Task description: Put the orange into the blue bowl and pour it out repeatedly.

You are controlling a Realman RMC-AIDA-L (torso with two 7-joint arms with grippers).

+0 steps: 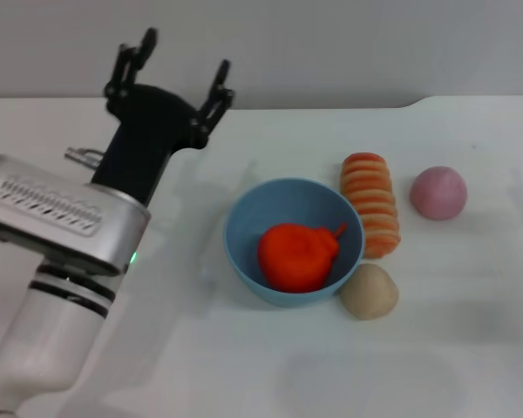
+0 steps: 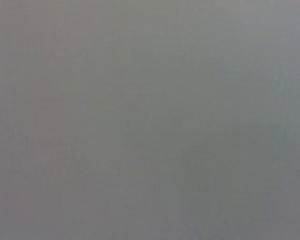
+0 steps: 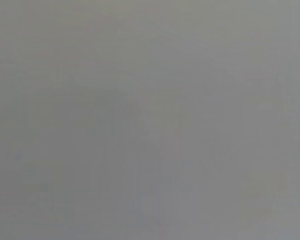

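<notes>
From the head camera I am seeing the orange (image 1: 297, 257) lying inside the bowl (image 1: 248, 219), on the near side of the bowl's bottom, with its small pointed tip facing toward the right rim. The bowl is standing upright on the white table (image 1: 471, 331), about in the middle of my view. The left gripper (image 1: 179, 70) is hanging above the table to the left of the bowl and farther back, well apart from it. Its two black fingers (image 1: 216, 91) are spreading wide apart and are pointing away from me toward the back edge of the table, and they are holding nothing. The left arm (image 1: 65, 226) is coming into the view from the lower left corner. The right gripper is not showing in the head view at all. Just to the right of the bowl a striped roll (image 1: 372, 202) is lying, touching or almost touching the rim, I cannot tell which. A tan ball (image 1: 369, 291) is sitting just beside the bowl at its near right side, and a pink ball (image 1: 438, 192) is resting farther right, apart from the roll. Both wrist cameras are giving me only a plain grey field, so I am reading nothing from them.
</notes>
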